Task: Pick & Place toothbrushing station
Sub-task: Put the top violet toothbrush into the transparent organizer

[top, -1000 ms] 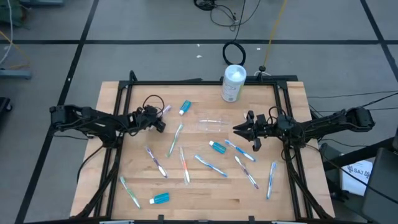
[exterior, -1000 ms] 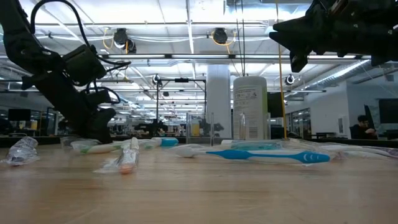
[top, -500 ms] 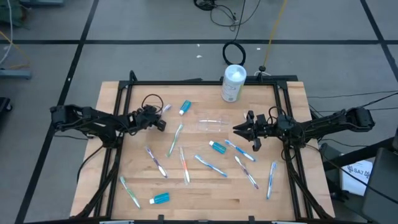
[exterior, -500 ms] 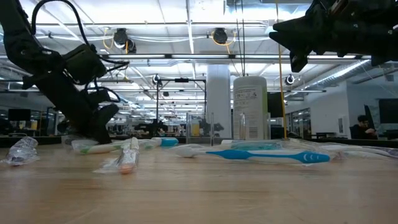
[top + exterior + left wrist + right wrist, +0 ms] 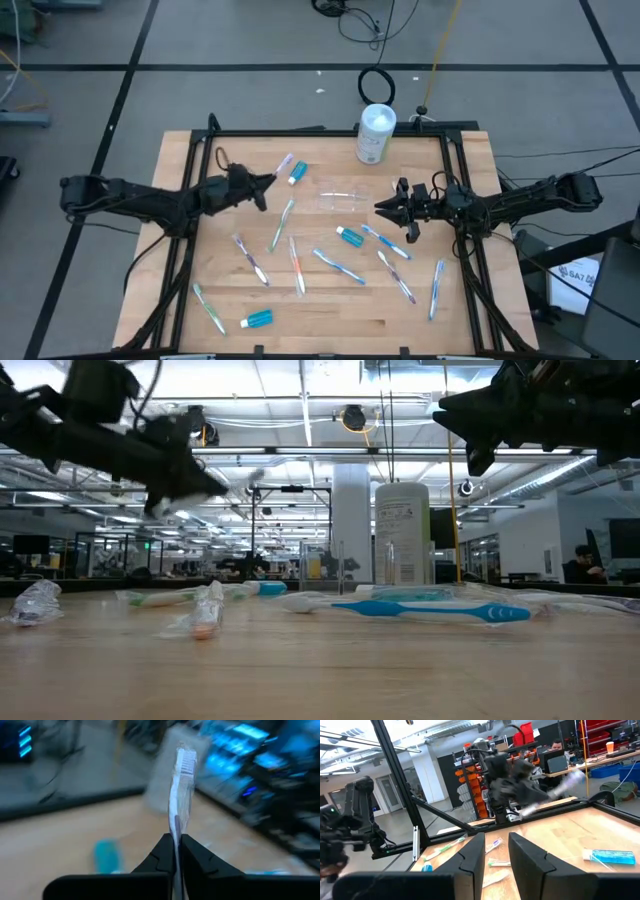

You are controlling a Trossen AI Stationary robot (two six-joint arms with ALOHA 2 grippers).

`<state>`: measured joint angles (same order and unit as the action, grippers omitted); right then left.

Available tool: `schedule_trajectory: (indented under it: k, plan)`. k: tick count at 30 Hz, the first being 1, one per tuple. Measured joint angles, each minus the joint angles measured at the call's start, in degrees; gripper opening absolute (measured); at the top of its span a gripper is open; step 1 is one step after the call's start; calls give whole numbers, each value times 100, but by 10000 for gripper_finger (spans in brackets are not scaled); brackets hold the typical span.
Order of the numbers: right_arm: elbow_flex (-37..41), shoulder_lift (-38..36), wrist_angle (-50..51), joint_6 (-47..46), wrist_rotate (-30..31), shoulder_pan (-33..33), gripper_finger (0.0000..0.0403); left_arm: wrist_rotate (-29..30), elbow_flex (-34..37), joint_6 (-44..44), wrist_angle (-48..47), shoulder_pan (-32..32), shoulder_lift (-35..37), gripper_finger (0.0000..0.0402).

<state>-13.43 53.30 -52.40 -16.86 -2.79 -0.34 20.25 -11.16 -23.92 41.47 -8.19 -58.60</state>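
Note:
My left gripper (image 5: 263,186) hangs above the table's far left part, shut on a toothbrush (image 5: 284,164) in a clear wrapper. Several other toothbrushes (image 5: 338,265) lie flat across the wooden table. Three blue toothpaste tubes lie among them: one at the far left (image 5: 297,173), one in the middle (image 5: 349,237), one near the front (image 5: 258,319). A clear plastic container stands in the far middle. My right gripper (image 5: 381,208) hovers open at the right, above the table, with nothing between its fingers. My left gripper pinches the toothbrush's handle (image 5: 176,827) between its two fingertips. The rest of the brush sticks out ahead of the fingers, its bristle head (image 5: 186,757) farthest from them. The brush is lifted clear of the table, pointing toward the table's far right.
A white canister (image 5: 375,132) stands at the middle of the far edge. Black frame rails (image 5: 195,200) run along the table's sides. A coiled cable (image 5: 377,83) lies on the floor beyond. Bare wood shows at the front middle (image 5: 340,320).
My left gripper has shut on the toothbrush that lay at the far left, then risen and gone toward the table's right. The toothbrush is now lifted clear of the table and points toward the far right.

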Motion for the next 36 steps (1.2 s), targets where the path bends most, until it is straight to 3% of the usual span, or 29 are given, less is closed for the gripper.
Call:
schedule_trajectory:
  k: [10,17,21,25,36]
  plan:
    - [0,90,-130,258,573,4,77,-261,-4,1175,1571,950,49,10]
    - [-13,932,-1549,724,557,177,79,-648,-241,1246,1597,992,-36,18]
    - [-369,1511,-1937,922,458,294,94,-999,-557,1423,1567,1062,-447,7]
    - [-964,2103,-1775,922,121,321,122,-977,-1013,1698,1572,1228,-1023,15]
    - [-1974,3229,-1635,1051,97,359,173,-944,-1983,2232,1609,1666,-2181,11]
